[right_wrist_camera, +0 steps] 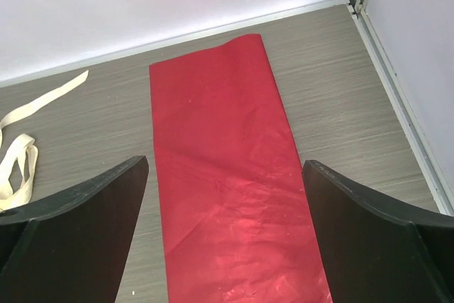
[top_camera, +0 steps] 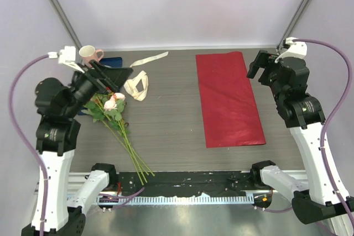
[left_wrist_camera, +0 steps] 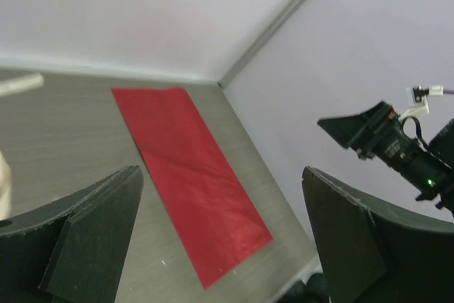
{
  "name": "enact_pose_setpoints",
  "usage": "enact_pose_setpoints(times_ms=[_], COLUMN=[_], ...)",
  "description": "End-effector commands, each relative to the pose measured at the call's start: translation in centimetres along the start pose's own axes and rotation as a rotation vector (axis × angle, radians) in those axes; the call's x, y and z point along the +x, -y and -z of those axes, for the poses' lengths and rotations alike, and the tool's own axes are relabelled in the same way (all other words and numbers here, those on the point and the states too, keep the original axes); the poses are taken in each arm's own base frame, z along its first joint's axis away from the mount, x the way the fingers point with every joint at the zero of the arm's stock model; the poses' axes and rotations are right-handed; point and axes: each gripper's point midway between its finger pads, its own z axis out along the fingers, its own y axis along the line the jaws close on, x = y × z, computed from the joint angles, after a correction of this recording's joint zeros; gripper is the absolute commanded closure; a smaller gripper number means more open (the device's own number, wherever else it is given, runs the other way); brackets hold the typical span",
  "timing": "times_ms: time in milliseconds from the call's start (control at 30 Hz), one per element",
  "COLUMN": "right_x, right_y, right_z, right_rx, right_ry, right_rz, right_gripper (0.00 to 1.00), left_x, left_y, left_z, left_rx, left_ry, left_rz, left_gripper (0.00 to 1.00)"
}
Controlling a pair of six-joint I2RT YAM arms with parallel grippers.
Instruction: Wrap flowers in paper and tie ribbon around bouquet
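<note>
The flowers [top_camera: 113,103], pale pink roses with green leaves, lie at the left of the table, their thin stems running toward the near edge. My left gripper [top_camera: 113,75] hangs open above the rose heads, holding nothing. In the left wrist view that gripper [left_wrist_camera: 221,196] faces the red paper [left_wrist_camera: 188,175]. The paper [top_camera: 228,99] lies flat at the right of the table. My right gripper [top_camera: 263,70] stands open and empty above the paper's far right edge, and in its wrist view [right_wrist_camera: 225,189] the paper [right_wrist_camera: 227,175] shows between its fingers. The cream ribbon [top_camera: 138,84] lies looped behind the flowers and shows as ribbon [right_wrist_camera: 28,133]. No bouquet is formed.
A pink mug [top_camera: 90,53] and a dark blue tray [top_camera: 110,61] stand at the back left, partly behind my left arm. White walls close the table at the back and both sides. A black rail [top_camera: 188,181] runs along the near edge.
</note>
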Motion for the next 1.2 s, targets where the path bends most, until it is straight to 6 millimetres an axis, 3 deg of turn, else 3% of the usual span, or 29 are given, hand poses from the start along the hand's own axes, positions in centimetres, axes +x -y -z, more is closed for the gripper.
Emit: enact_pose_setpoints(times_ms=[0, 100, 167, 233, 267, 333, 367, 400, 433, 467, 500, 533, 600, 633, 667, 800, 1067, 1167], right_x=[0.1, 3.9, 7.0, 11.2, 12.5, 15.7, 16.6, 18.3, 18.9, 19.8, 21.0, 21.2, 22.4, 23.1, 24.2, 26.6, 29.5, 29.8], right_y=[-0.5, -1.5, -2.5, -1.8, -1.0, 1.0, 2.3, 3.4, 7.2, 8.6, 9.5, 11.6, 12.9, 12.6, 13.8, 13.4, 9.0, 5.8], right_z=[-0.3, -2.9, -4.5, -6.9, -7.7, -9.4, -10.0, -10.7, -11.5, -11.7, -12.2, -12.3, -13.1, -13.4, -13.8, -14.4, -13.8, -13.2], right_rx=[-0.021, -0.032, -0.073, -0.018, 0.023, 0.101, 0.134, 0.141, 0.218, 0.232, 0.225, 0.274, 0.298, 0.265, 0.291, 0.243, 0.092, 0.026], right_ry=[-0.016, -0.158, -0.248, -0.360, -0.389, -0.445, -0.456, -0.465, -0.466, -0.480, -0.483, -0.473, -0.464, -0.483, -0.508, -0.566, -0.645, -0.672], right_rz=[0.004, -0.006, 0.003, 0.029, 0.049, 0.033, 0.010, -0.030, -0.119, -0.162, -0.196, -0.221, -0.232, -0.260, -0.292, -0.334, -0.383, -0.344], right_gripper=[0.03, 0.02, 0.03, 0.02, 0.03, 0.03, 0.03, 0.03, 0.03, 0.03, 0.03, 0.03, 0.02, 0.03, 0.03, 0.04, 0.10, 0.10], left_x=[4.1, 7.8, 12.3, 16.2, 19.2, 22.5, 24.9, 27.4, 29.2, 30.7, 34.1, 34.9, 37.1, 37.7, 38.1, 38.7, 37.2, 36.3], left_y=[0.3, 0.0, -0.2, -1.0, -0.2, -0.4, 0.7, 0.3, 0.6, 1.0, 2.0, 2.9, 4.6, 4.8, 4.8, 4.8, 1.8, 0.0], left_z=[-2.2, -4.1, -5.8, -7.1, -7.6, -8.2, -8.2, -8.7, -8.7, -8.9, -8.3, -8.5, -7.8, -8.0, -8.0, -7.8, -8.0, -7.9], left_rx=[0.155, 0.192, 0.171, 0.135, 0.150, 0.129, 0.134, 0.104, 0.101, 0.091, 0.104, 0.128, 0.180, 0.172, 0.174, 0.167, 0.071, 0.027], left_ry=[-0.147, -0.258, -0.365, -0.420, -0.494, -0.542, -0.580, -0.631, -0.667, -0.692, -0.776, -0.786, -0.841, -0.862, -0.872, -0.902, -0.831, -0.800], left_rz=[0.173, 0.196, 0.205, 0.203, 0.209, 0.204, 0.185, 0.174, 0.153, 0.134, 0.110, 0.084, 0.024, -0.004, -0.036, -0.043, -0.089, -0.071], left_gripper=[0.00, 0.00, 0.00, 0.00, 0.00, 0.00, 0.00, 0.00, 0.00, 0.00, 0.00, 0.00, 0.02, 0.02, 0.02, 0.00, 0.00, 0.00])
